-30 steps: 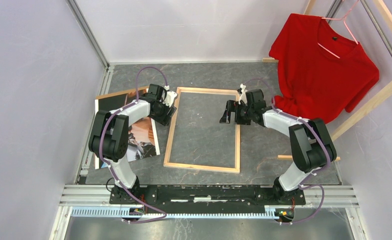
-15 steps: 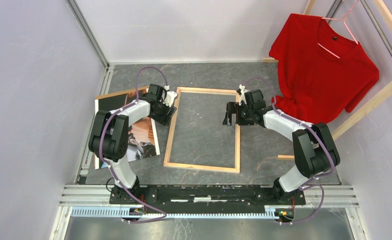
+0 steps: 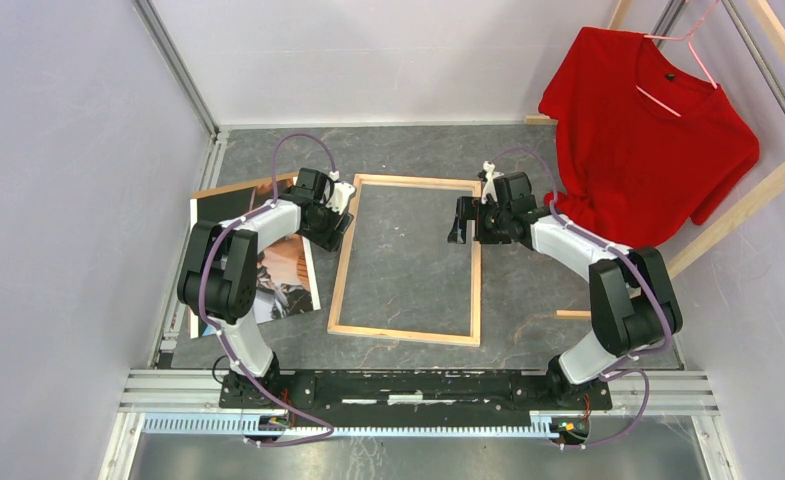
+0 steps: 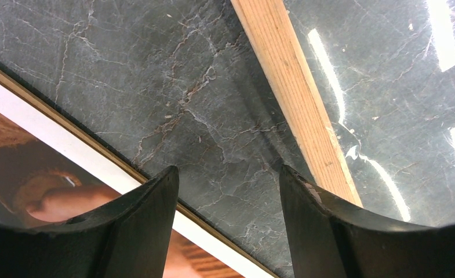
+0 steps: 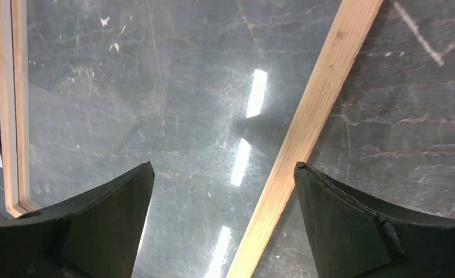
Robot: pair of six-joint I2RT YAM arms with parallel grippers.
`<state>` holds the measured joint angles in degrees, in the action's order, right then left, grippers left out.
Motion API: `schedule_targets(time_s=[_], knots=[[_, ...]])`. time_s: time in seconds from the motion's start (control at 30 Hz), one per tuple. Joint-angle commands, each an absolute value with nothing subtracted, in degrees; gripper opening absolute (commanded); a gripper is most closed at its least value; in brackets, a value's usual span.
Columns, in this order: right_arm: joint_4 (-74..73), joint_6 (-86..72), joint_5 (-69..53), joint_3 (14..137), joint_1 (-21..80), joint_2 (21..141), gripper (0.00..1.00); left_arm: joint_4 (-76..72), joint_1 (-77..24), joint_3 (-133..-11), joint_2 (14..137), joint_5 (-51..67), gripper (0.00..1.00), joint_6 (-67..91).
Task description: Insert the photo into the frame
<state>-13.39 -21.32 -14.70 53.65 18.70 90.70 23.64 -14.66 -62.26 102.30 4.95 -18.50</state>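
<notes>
frame (image 3: 404, 336): flat on worktop (image 3: 408, 150), bare wood up | photo (image 3: 288, 288): picture side up, just left of frame, not touching | left tool (image 4: 228, 174): released, empty, over worktop between photo and frame's left rail | right tool (image 5: 222, 174): spread wide, empty, above frame's right rail | far right: red shirt (image 3: 648, 130) on hanger

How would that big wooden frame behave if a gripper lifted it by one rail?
The frame probably feels light, its rails being thin. Lifted by one rail it may twist, being so wide. Glare inside it suggests a glossy pane, likely slippery and fragile.
</notes>
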Motion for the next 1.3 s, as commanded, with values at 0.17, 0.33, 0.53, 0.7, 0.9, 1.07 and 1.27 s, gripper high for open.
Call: schedule_targets(time_s=[0.17,0.33,0.53,0.7,0.9,1.07,1.27], knots=[[-10.2,-22.0,-14.6,53.1,17.5,91.4,0.95,26.5,-12.8,-62.6,100.9,6.6,0.71,-19.0],[-8.9,-22.7,-14.0,50.0,18.8,87.0,0.85,26.5,-12.8,-62.3,100.8,7.3,0.71,-19.0],[-9.9,-23.4,-13.8,48.1,21.7,87.0,0.83,26.6,-12.8,-62.4,101.1,8.4,0.71,-18.5],[-9.8,-23.8,-11.7,48.7,23.3,86.5,0.82,27.3,-12.8,-62.7,100.3,9.3,0.71,-18.5],[-12.3,-23.9,-7.1,57.1,32.7,88.3,0.80,27.8,-12.5,-63.2,99.8,9.8,0.71,-18.5],[-10.3,-24.9,-6.1,62.8,43.8,92.1,0.73,27.9,-9.6,-64.6,100.8,11.4,0.70,-18.4],[-8.3,-25.6,-5.4,70.1,55.1,99.8,0.66,27.9,-7.1,-65.7,101.5,12.0,0.70,-18.8]])
